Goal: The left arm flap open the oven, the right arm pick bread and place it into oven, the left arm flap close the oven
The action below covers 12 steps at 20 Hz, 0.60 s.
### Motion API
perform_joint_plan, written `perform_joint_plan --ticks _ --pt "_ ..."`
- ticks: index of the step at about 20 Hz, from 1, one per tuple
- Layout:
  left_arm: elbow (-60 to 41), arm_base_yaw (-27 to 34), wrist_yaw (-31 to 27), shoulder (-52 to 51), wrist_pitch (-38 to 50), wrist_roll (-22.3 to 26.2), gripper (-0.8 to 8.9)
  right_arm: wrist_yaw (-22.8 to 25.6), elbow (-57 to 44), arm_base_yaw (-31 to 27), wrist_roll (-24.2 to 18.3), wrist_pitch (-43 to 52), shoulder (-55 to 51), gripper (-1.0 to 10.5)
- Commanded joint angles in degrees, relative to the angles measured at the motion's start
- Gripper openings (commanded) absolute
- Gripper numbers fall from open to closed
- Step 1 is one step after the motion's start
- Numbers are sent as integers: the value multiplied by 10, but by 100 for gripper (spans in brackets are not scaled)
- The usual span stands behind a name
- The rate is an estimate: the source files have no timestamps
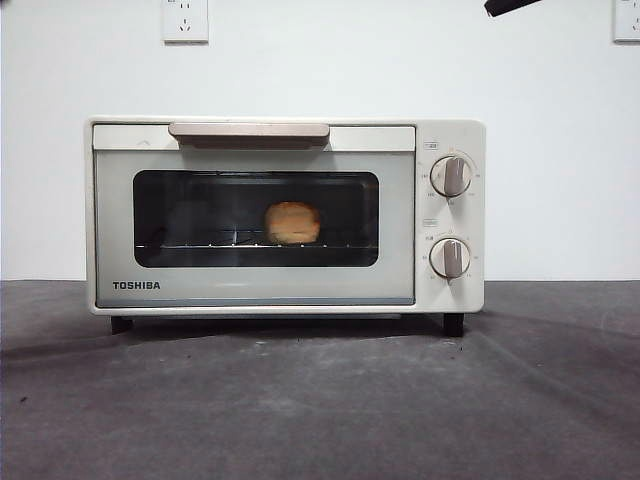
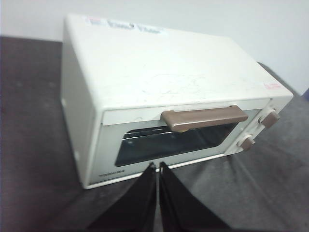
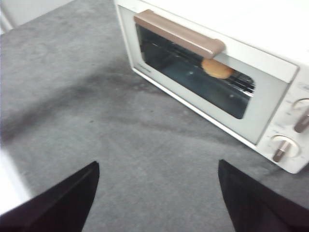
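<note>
I see one bread [image 1: 293, 223] inside the oven [image 1: 285, 215], sitting on the wire rack [image 1: 210, 243] behind the glass, about mid-width of the window [image 1: 256, 218]. Right wrist view confirms it: bread [image 3: 217, 68] on the rack, just under the handle's [image 3: 179, 34] end.

One oven, door shut flush against the body. One bar handle [image 1: 249, 131] along the top of the door. Two knobs [image 1: 451, 175] stacked on the panel beside the door, the lower [image 1: 450, 257] directly under the upper. TOSHIBA badge at the door's lower corner. Two dark feet visible under the front edge.

Left gripper [image 2: 157, 166]: jaws pressed together, only a thin slit between them, holding nothing. It hangs above and in front of the oven [image 2: 164, 82], clear of the door.

Right gripper [image 3: 157, 166]: jaws spread wide, empty, over bare table [image 3: 96, 111], off to the oven's [image 3: 251, 38] front, well apart from it.

Front view catches only one black arm tip [image 1: 508, 6] at the top edge; can't tell which arm.

Two wall sockets [image 1: 185, 19] on the white wall behind, one at each upper side. Table is grey, matte.
</note>
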Motion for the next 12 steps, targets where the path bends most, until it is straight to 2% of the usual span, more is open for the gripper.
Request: perform_joint_plan --ticks 1,4,7,9,12 --pt "24 -5 -4 -16 -43 48 16 7 3 5 9 6 3 391" --pt "39 -9 -4 -26 -94 71 16 11 3 5 13 6 3 391" --pt "45 -17 24 -30 -150 103 15 11 3 5 15 6 3 391" --pt "45 -22 55 -31 -179 112 15 11 3 5 17 6 3 391" --pt "45 -26 61 -31 -195 121 16 11 3 5 17 6 3 391"
